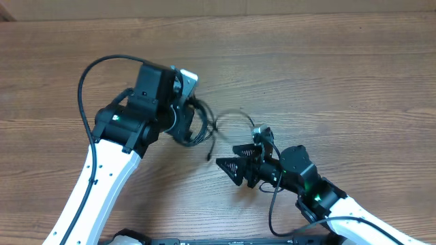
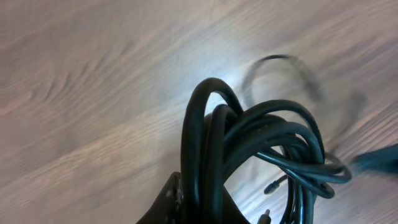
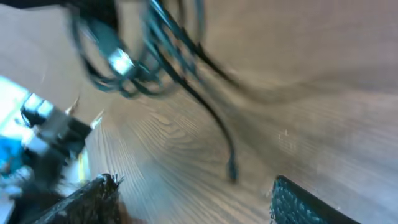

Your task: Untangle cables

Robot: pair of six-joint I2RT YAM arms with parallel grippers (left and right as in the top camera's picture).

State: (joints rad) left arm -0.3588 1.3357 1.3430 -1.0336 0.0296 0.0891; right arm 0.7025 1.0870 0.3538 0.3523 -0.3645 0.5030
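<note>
Cables (image 1: pixel 201 126): looped bunch mid-counter (image 1: pixel 327 68); I see one loose tail pointing toward the near edge.
Left hand (image 1: pixel 185 122): clamped on the bunch.
Right hand (image 1: pixel 235 162): spread wide, gripping nothing.

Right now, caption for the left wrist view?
Bunch of thin black looped cables, plug tips dangling, above light wooden table.

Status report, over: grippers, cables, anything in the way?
Left gripper shut on cables, bundle tangled, one loose end dangling. Right gripper open, empty, near the bundle. No obstacle seen.
</note>
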